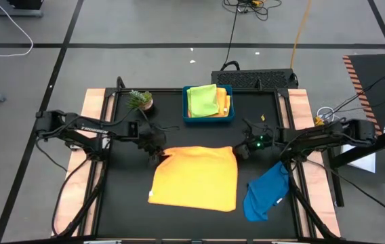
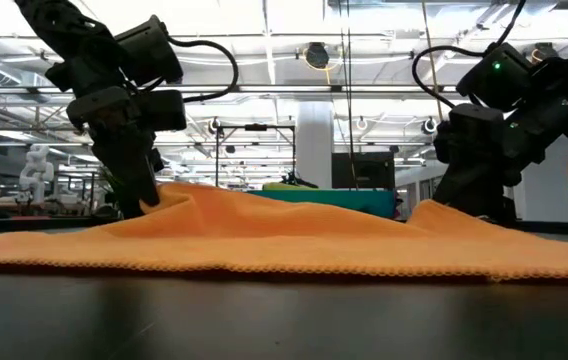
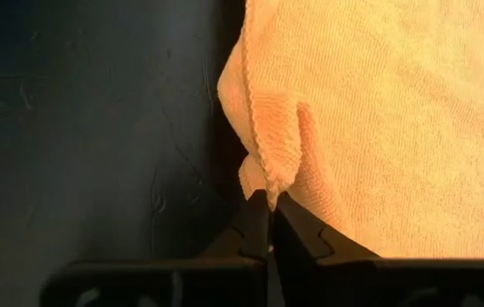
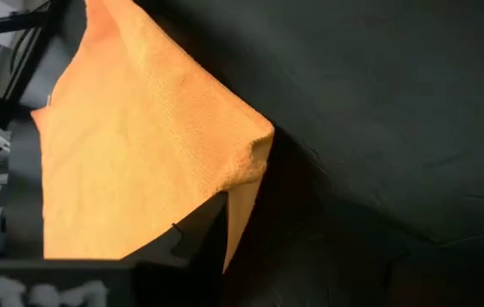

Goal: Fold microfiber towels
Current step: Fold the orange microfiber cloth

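Black table top [image 1: 125, 203] with pale wooden side rails, both dark arms reaching in from the sides.

Orange towel [image 1: 196, 176] spread almost flat over the middle of the table, biggest cloth in sight, far edge lifted at both far corners, as the low view [image 2: 294, 240] shows.

Blue towel [image 1: 267, 193] crumpled near the table's right edge, just beside the orange one, not touching any gripper.

Rigid blue tray [image 1: 208, 119] at the far middle of the table, holding a folded lime green towel [image 1: 203, 99] with a strip of yellow towel [image 1: 228, 103] showing beside it.

Small potted plant [image 1: 140, 100] at the far left, near the tray.

Left gripper [image 1: 157, 152] at the orange towel's far left corner, fingers [image 3: 259, 223] pinched shut on the hemmed edge, a small fold of cloth bunched just above the tips.

Right gripper [image 1: 241, 149] at the far right corner of the same towel; only one dark finger [image 4: 195, 234] visible in the wrist view, lying against the raised corner. These fingers pinch the cloth.
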`<state>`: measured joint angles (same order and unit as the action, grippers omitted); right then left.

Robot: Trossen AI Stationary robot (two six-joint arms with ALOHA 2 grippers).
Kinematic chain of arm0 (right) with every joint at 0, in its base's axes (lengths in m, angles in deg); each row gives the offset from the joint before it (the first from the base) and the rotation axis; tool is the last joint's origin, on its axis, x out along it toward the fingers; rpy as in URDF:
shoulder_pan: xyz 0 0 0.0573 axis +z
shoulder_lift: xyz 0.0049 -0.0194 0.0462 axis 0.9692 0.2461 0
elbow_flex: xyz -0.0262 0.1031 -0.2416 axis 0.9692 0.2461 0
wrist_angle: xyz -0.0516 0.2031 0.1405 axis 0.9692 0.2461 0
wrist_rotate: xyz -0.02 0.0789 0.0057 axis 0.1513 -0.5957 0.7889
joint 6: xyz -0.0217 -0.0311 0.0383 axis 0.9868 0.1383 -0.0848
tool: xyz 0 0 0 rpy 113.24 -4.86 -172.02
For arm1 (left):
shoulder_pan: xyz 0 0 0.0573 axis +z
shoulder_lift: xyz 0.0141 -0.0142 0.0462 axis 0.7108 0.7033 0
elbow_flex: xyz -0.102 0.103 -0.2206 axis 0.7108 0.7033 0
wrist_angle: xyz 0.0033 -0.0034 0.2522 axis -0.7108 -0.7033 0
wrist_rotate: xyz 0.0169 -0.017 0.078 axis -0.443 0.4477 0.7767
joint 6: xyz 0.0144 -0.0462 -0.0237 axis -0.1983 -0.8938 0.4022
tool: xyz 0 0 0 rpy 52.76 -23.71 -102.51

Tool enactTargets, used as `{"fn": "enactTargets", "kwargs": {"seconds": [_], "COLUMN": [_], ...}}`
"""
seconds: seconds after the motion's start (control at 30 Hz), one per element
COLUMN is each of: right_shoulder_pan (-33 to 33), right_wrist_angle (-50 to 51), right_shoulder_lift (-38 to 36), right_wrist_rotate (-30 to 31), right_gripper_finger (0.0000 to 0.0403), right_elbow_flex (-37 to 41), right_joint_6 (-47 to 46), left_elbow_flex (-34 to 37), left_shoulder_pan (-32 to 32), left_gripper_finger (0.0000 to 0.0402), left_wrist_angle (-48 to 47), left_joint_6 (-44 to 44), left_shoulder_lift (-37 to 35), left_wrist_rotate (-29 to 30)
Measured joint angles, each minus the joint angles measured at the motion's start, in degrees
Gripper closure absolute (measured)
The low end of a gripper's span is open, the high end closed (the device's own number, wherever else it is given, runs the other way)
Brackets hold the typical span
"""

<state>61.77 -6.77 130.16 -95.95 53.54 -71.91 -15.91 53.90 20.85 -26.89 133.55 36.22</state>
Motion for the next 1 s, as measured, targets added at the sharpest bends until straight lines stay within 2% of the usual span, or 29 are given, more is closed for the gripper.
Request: {"fn": "enactTargets", "kwargs": {"seconds": [0.23, 0.43, 0.6, 0.77, 1.0], "right_shoulder_pan": [-2.75, -3.3, -3.29, -3.31, -3.21], "right_wrist_angle": [-0.02, 0.05, 3.04, 8.98, 5.57], "right_shoulder_lift": [-1.9, -2.21, -2.21, -2.19, -0.6], "right_wrist_rotate": [-4.72, -7.12, -7.03, -5.37, -5.36], "right_gripper_finger": [0.0239, 0.0239, 0.024, 0.024, 0.024], "right_elbow_flex": [-0.02, -0.02, -0.02, -0.02, -0.07], "right_joint_6": [2.37, 2.55, 1.63, -0.01, -0.65], "left_elbow_flex": [0.0, 0.0, 0.0, 0.0, 0.0], "left_shoulder_pan": [0.0, 0.0, 0.0, 0.0, 0.0], "left_gripper_finger": [0.0397, 0.0385, 0.0397, 0.0387, 0.0393], "left_wrist_angle": [-0.7, -1.27, -1.25, -1.23, -1.17], "left_joint_6": [0.42, 0.4, 0.4, 0.4, 0.44], "left_shoulder_lift": [-0.01, -0.01, -0.01, -0.01, -0.01], "left_wrist_rotate": [0.01, 0.12, 0.45, 0.47, 0.54]}}
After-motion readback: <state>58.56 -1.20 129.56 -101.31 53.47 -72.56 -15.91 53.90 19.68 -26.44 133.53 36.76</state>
